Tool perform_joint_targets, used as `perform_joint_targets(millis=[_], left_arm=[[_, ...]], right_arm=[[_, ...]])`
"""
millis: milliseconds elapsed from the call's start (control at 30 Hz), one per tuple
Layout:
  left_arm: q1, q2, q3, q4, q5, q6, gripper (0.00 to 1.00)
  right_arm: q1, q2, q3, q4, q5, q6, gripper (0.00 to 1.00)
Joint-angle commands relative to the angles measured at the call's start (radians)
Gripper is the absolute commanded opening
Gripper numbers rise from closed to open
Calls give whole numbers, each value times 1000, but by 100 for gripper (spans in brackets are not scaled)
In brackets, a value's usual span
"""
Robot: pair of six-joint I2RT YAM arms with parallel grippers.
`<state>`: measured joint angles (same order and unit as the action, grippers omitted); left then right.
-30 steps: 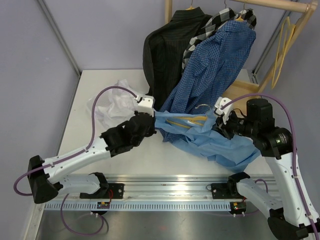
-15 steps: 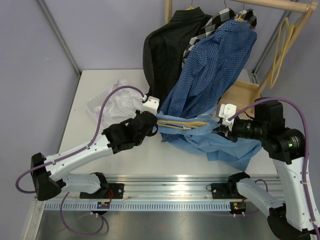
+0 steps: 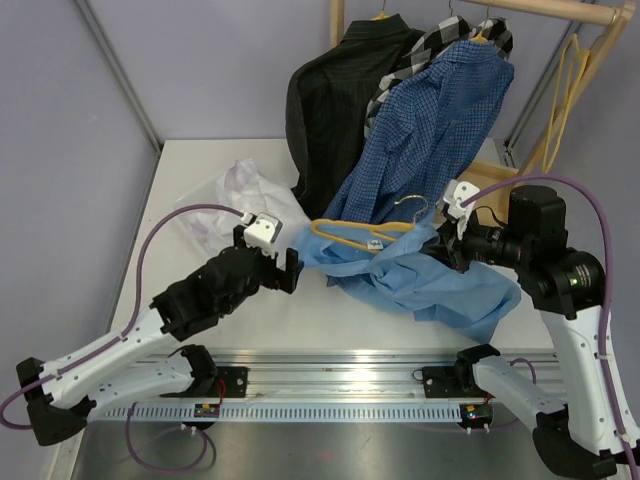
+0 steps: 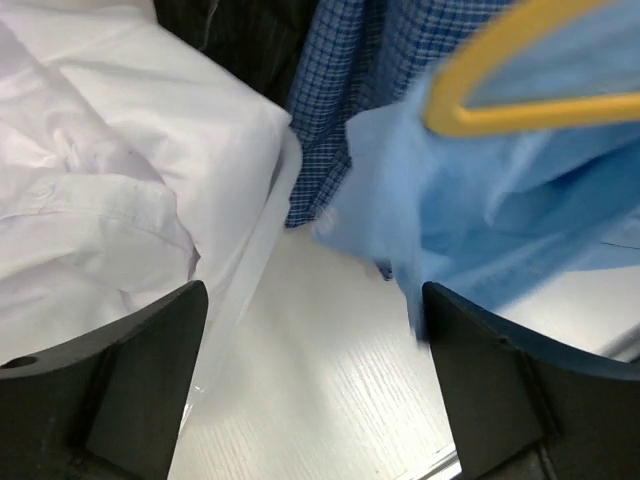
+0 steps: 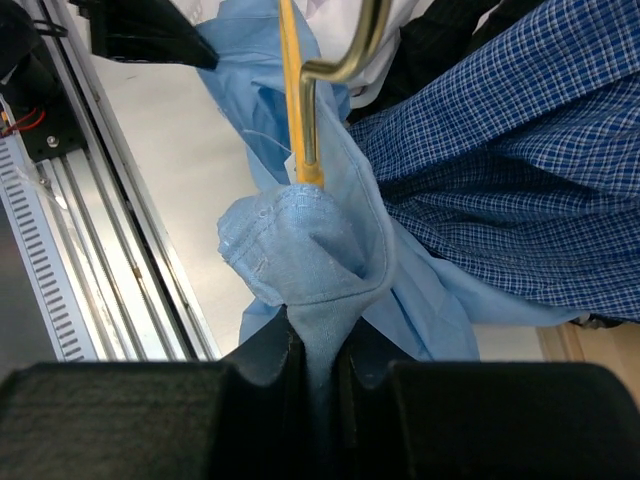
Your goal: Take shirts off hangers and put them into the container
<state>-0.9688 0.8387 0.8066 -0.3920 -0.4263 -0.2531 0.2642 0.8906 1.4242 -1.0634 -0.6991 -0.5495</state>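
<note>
Withdrawn from the light blue shirt [image 3: 440, 290], the left tool [image 3: 283, 270] gapes wide and empty just left of it. Beside that tool, the white plastic container [image 4: 250, 262] holds a crumpled white shirt [image 4: 120, 150]. A thin yellow hanger [image 3: 355, 235] pokes from the blue shirt's limp cloth, which sags onto the table [image 3: 190, 165]. The right tool [image 3: 447, 245] pinches a bunched fold of that shirt.

We see the hanger [image 4: 540, 113] on top of the crumpled shirt [image 3: 450, 295] mid-table [image 3: 200, 160]. Behind it, three shirts [image 3: 440, 110] hang from the rail [image 3: 560, 10]. To their left stands the container [image 4: 262, 235], with another shirt [image 3: 250, 185] inside.
</note>
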Motion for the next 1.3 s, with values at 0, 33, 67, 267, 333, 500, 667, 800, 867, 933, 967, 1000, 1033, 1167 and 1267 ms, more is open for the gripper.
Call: perform_joint_targets(millis=[0,33,67,267,333,500,667,800,867,933,967,1000,1033,1167,1267], left_arm=[[5,-84,-26,68,139,57,93],[5,-96,-29,68,156,67,95],[7,-111,-32,65,193,80,96],[5,-220,-50,113,389,245,98],[5,-251,-50,134,449,339,99],[5,-236,-23,173,613,521,99],[5,-138,23,150,780,604,93],[7,-41,68,128,925,620,82],[5,2,97,116,986,617,71],[5,59,114,110,1023,606,59],[5,72,120,113,1035,597,46],[5,101,126,116,1049,578,41],[5,111,126,123,1076,566,38],[5,142,111,179,1109,503,43],[4,151,98,189,1097,491,50]], right_arm=[[-14,8,-16,164,26,108,0],[-14,11,-19,169,30,117,0],[-14,16,-21,171,26,121,0],[-16,42,-25,143,-120,99,0],[-14,67,-25,100,-193,33,0],[-10,126,-37,-70,-267,-205,0],[36,166,-19,-171,-260,-358,0],[110,179,-37,-204,-260,-437,0],[122,180,-54,-207,-273,-449,0],[124,182,-59,-214,-283,-463,0],[124,180,-61,-213,-281,-464,0],[125,177,-62,-211,-280,-466,0],[125,177,-65,-208,-277,-461,0],[125,163,-79,-195,-277,-452,0],[125,157,-93,-182,-283,-443,0]])
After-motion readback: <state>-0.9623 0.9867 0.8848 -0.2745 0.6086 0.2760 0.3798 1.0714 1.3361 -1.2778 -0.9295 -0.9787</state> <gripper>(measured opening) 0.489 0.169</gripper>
